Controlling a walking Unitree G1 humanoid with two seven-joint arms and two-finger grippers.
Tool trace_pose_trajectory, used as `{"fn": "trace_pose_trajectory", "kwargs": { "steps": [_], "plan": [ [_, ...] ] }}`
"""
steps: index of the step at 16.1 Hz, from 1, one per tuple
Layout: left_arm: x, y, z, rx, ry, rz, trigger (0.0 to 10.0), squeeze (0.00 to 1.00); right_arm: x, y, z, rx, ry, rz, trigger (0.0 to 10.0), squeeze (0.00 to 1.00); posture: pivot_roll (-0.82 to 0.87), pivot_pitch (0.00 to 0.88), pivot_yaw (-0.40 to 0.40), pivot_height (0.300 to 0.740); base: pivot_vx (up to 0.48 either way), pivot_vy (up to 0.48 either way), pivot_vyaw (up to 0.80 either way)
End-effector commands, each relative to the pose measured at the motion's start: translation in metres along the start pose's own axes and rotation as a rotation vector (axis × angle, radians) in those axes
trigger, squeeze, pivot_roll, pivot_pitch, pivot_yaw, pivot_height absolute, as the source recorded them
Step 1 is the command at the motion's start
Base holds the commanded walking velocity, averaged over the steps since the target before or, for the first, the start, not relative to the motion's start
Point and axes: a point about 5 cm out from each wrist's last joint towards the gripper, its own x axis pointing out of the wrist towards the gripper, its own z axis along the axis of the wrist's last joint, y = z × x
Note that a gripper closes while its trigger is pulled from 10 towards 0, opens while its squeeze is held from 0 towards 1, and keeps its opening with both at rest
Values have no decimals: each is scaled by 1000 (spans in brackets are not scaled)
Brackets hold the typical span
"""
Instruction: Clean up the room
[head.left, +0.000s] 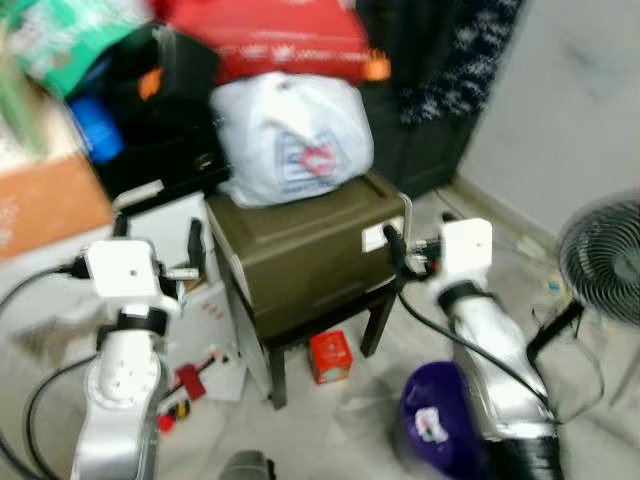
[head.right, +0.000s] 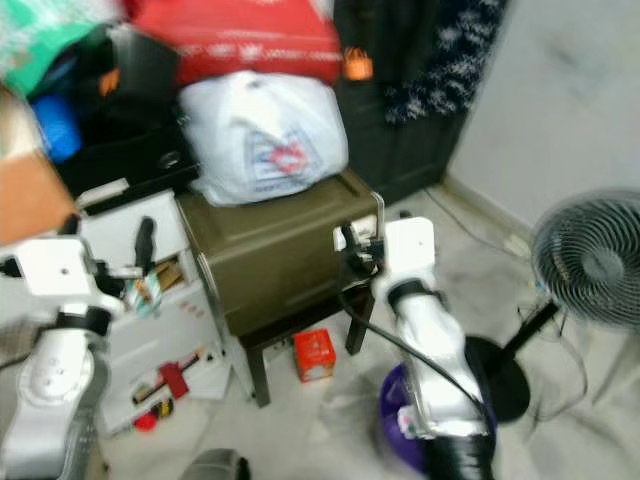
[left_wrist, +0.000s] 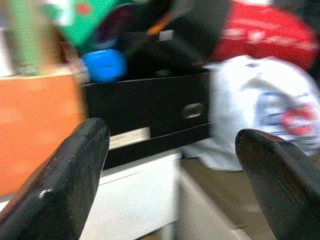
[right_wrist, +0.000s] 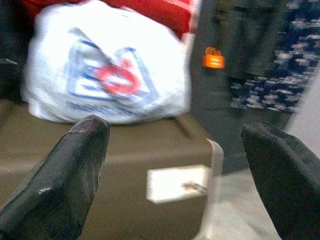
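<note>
Both the left gripper and right gripper gape open before an olive box on a dark table, a white bag lying beyond them, a fan right of the right gripper.

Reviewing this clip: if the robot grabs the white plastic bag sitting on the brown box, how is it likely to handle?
The white plastic bag looks soft and bulging, so it would probably sag and deform rather than hold its shape. Its smooth film may slip between the fingers of the right end effector, which are spread wide apart. Resting on the brown box, it likely slides if pushed rather than tips.
</note>
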Motion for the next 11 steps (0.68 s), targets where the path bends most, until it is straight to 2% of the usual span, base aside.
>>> {"fn": "trace_pose_trajectory", "kwargs": {
  "steps": [1,3,5,6,8,11],
  "plan": [
    [4,-3,2,-3,3,2,10000,0,10,5,6,15,-24,13,10000,0,94,0,-15,740,0,0,800],
    [1,-6,3,-1,8,-2,10000,0,14,11,8,28,-26,24,10000,0,103,0,-22,740,0,0,800],
    [-5,-9,4,22,7,-36,10000,0,14,10,8,28,-25,15,10000,0,109,0,-30,740,0,0,800],
    [-10,-9,3,33,7,-61,10000,0,10,8,8,30,-21,4,10000,0,111,0,-33,740,0,0,800],
    [-21,-5,-3,20,53,-41,10000,0,-3,1,-3,34,22,-27,10000,0,109,0,-35,740,0,0,800],
    [-23,-6,-3,23,65,-35,10000,0,-12,-6,-7,40,43,-59,10000,0,99,0,-29,740,0,0,800]
  ]
}}
